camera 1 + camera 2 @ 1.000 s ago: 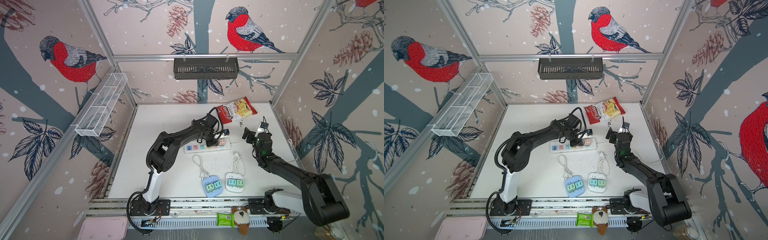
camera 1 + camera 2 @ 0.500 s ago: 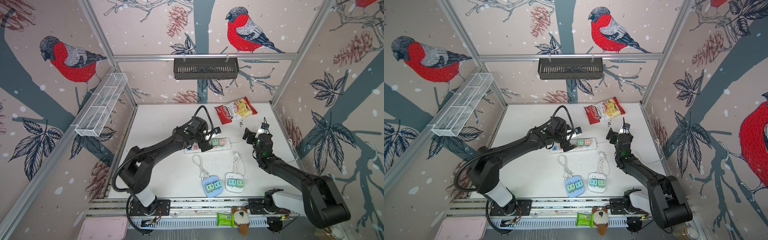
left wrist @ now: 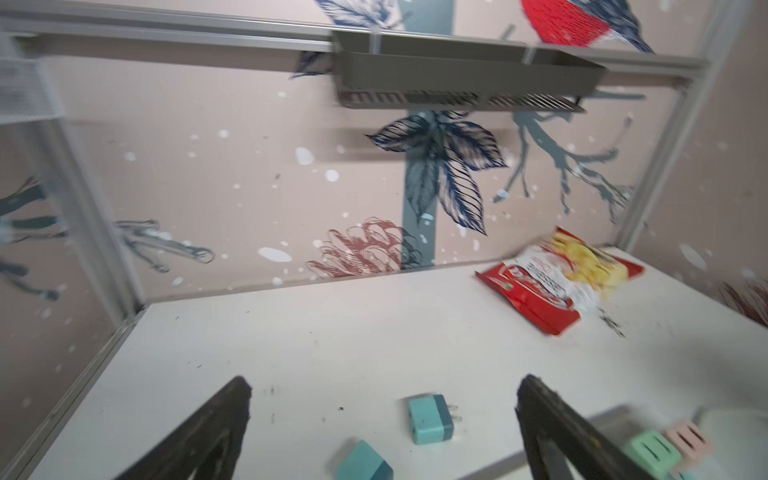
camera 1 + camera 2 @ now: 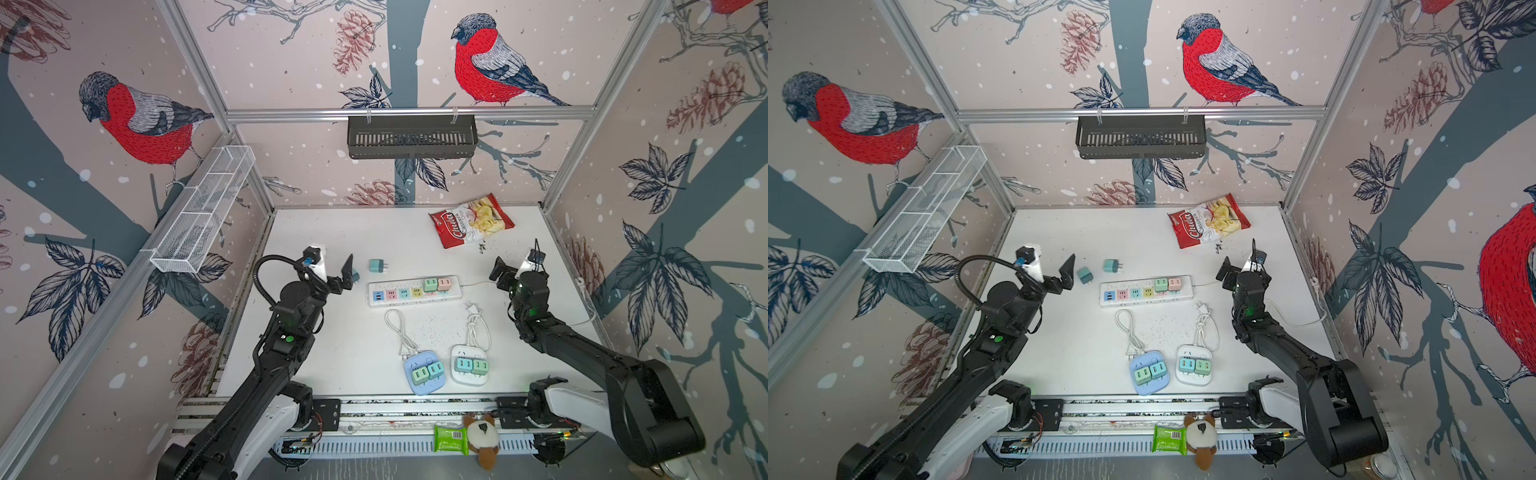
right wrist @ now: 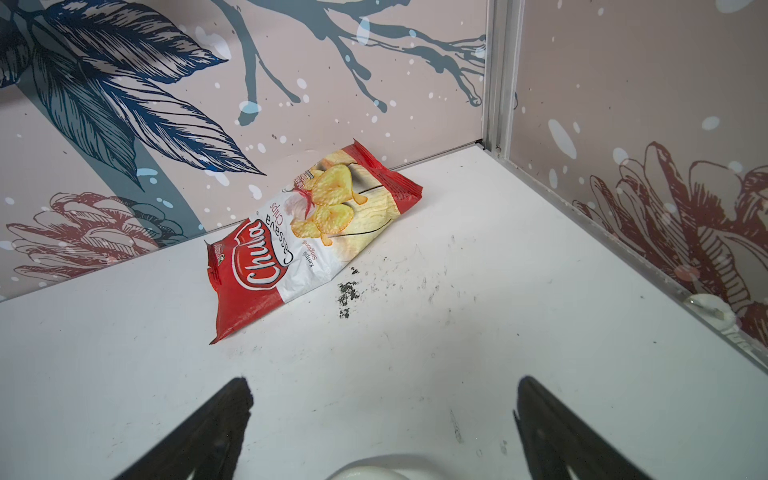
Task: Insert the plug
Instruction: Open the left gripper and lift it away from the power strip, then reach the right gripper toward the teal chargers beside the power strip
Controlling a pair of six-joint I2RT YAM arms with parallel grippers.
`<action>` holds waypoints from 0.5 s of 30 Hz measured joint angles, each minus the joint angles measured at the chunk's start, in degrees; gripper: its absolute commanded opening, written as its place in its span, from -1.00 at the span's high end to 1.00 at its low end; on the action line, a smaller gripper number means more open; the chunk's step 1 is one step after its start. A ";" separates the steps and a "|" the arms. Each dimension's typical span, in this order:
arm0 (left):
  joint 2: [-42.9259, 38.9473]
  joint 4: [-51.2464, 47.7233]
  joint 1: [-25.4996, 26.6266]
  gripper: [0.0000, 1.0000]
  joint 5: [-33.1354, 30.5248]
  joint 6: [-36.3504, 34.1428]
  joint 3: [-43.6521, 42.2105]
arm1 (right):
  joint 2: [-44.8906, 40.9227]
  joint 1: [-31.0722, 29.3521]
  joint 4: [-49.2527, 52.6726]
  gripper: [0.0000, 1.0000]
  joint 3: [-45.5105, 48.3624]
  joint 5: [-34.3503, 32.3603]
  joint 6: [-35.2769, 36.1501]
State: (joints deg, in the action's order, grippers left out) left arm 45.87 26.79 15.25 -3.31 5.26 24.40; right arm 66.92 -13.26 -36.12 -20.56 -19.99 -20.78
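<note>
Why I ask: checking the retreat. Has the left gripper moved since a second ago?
Yes. In a top view the left gripper has pulled leftward off the power strip, beyond its left end.

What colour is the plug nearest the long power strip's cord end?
Pink; the plug shows best in a top view.

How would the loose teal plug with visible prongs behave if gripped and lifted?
The teal plug looks boxy and rests on a flat side, so it likely won't roll. Its smooth shell seems rigid, perhaps slippery.
</note>
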 measured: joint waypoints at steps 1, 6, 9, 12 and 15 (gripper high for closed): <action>0.92 0.44 -0.76 -0.98 -1.22 1.99 -0.07 | 0.00 0.04 0.02 -0.99 0.00 -0.02 0.00; 5.77 1.77 -1.62 -0.96 -8.39 7.96 -5.55 | -1.01 0.07 -0.17 -0.99 0.81 -0.15 -0.22; 6.08 4.94 -1.64 -0.97 -11.50 9.33 -9.94 | -1.20 0.04 -0.35 -0.99 1.01 -0.13 -0.22; 7.89 6.95 -1.64 -0.97 -13.62 9.84 -10.91 | -0.13 -0.24 -0.15 -0.99 0.15 -0.11 -0.20; 10.99 8.94 -1.64 -0.96 -15.13 10.23 -10.49 | 2.08 -0.81 1.27 -0.82 -2.47 0.22 -0.20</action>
State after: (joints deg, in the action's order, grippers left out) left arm 56.86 35.73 13.61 -18.44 15.49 13.91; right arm 68.99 -14.06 -34.85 -23.03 -19.77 -20.97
